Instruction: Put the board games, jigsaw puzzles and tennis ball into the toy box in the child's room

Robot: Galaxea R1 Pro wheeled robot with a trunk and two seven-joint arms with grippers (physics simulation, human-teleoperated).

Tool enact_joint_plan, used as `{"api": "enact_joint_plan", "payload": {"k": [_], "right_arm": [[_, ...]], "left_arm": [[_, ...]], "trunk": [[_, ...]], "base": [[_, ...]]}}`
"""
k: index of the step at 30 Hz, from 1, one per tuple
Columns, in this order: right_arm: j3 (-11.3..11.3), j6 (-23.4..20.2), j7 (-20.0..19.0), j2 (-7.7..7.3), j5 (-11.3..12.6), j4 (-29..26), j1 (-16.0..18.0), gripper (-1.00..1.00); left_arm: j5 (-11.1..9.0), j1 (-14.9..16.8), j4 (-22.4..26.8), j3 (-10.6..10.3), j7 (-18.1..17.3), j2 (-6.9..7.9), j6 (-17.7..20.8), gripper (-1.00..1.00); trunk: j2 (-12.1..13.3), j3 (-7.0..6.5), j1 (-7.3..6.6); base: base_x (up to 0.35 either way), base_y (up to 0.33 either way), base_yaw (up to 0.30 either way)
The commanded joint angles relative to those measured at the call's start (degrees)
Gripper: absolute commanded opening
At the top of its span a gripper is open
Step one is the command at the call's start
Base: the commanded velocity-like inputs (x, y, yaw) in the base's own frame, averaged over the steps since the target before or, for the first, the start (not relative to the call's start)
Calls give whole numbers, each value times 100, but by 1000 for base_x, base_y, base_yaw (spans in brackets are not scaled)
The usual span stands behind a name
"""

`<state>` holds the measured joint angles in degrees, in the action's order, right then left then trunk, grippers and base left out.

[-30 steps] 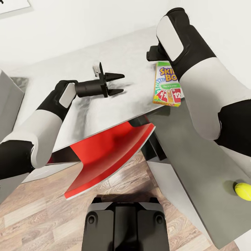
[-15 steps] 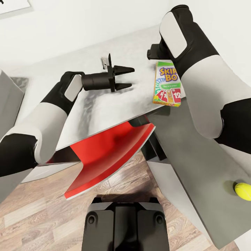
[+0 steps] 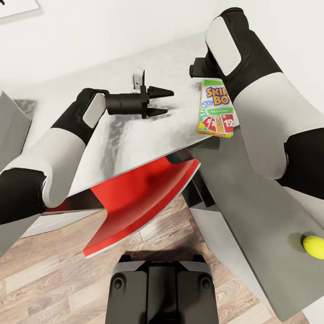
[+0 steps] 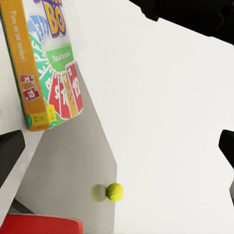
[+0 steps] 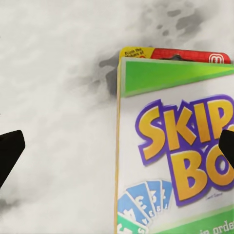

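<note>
Game: orange-green Skip-Bo card box (image 3: 216,109) flat on white table top (image 3: 135,139)
Ball: small yellow-green tennis ball (image 3: 313,247) far along the table
Left gripper (image 3: 161,101): fingers apart, holding nothing
Right gripper (image 5: 117,146): fingers wide over the box

Red chair seat (image 3: 139,202) is sitting tucked partly under the worktop edge. Wooden plank floor (image 3: 54,279) is showing below it. White wall (image 3: 90,31) is running behind.
</note>
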<state>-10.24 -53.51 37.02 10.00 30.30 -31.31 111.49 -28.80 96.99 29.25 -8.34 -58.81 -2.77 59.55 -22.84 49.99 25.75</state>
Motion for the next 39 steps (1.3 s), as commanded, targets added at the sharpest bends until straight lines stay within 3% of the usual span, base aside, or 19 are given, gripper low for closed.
{"api": "enact_joint_plan", "payload": {"k": [1, 22, 30, 39], "right_arm": [[-12, -10, 51, 0, 50, -2, 4, 100], [19, -27, 51, 0, 62, -21, 4, 100], [30, -59, 51, 0, 72, -52, 4, 100], [38, -63, 49, 0, 73, -59, 4, 100]], "left_arm": [[-2, 5, -4, -11, -20, 3, 23, 100], [-51, 5, 16, 26, -51, 51, 45, 100], [-72, 5, 66, 41, -72, 134, 45, 100], [-73, 5, 144, 43, -78, 149, 45, 100]], "trunk": [[-9, 7, 3], [-9, 7, 3], [-9, 7, 3], [-9, -15, 3]], "base": [[0, 0, 0], [0, 0, 0], [-5, 0, 0], [-139, 0, 0]]}}
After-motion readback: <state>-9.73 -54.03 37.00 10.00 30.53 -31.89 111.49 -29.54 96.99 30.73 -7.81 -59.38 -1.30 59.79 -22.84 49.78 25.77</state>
